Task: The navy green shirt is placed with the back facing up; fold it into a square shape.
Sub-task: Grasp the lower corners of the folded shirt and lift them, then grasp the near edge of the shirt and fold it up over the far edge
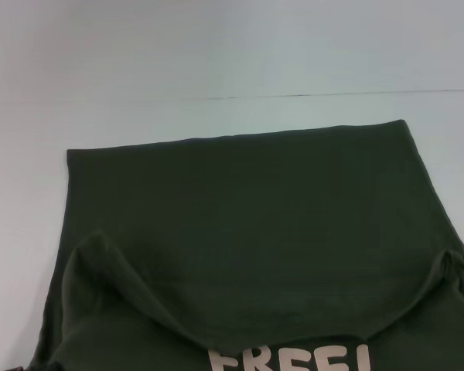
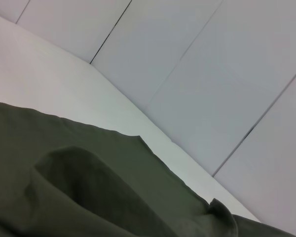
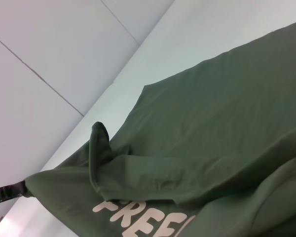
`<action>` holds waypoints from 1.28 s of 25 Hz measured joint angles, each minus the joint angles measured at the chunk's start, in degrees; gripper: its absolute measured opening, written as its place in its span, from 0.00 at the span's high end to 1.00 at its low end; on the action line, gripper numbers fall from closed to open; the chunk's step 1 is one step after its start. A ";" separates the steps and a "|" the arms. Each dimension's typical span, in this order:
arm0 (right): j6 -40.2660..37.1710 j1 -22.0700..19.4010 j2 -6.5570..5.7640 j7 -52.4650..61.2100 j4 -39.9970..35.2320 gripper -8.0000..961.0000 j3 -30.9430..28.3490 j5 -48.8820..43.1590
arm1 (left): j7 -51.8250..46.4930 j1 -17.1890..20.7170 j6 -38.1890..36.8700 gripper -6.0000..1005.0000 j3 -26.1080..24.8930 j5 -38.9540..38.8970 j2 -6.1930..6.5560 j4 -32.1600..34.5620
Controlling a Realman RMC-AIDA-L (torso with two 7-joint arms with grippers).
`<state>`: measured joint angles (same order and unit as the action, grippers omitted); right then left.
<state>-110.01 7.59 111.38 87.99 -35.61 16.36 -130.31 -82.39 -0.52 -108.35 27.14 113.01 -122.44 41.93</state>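
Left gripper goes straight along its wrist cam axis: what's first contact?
Most likely the dark olive-green soft fabric shirt: its raised fold fills the near field ahead of the left gripper. Beyond it lies the white table. Depth is unclear, so treat this as a guess.

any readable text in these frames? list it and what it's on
"FREE": pale block letters printed on the dark olive-green shirt, on the lifted near part at the bottom of the head view; the lower part is cut off by the frame, and a partial stroke after it cannot be read.
"FREE": same print in the right wrist view, also cut off.
No other text is visible.
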 joint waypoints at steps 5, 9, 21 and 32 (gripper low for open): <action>-0.55 -0.70 0.11 -0.32 0.01 0.96 -0.87 -0.05 | -0.11 0.11 -0.23 0.99 -1.09 0.44 0.42 -0.16; -0.98 -0.06 -0.61 -0.56 0.26 0.96 -4.38 0.16 | -0.18 -1.39 -0.40 0.99 -3.87 0.54 0.66 -0.75; 0.40 10.01 -2.83 2.21 0.46 0.96 -12.56 0.73 | -1.96 -15.76 7.56 0.99 -8.72 0.03 2.06 -5.30; 20.77 23.60 -3.27 5.82 3.36 0.96 -11.36 1.44 | -5.77 -29.54 27.31 0.99 -8.91 0.37 2.55 -7.43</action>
<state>-89.24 31.20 108.10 93.81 -32.25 5.01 -128.87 -88.16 -30.06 -81.04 18.23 113.38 -119.88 34.49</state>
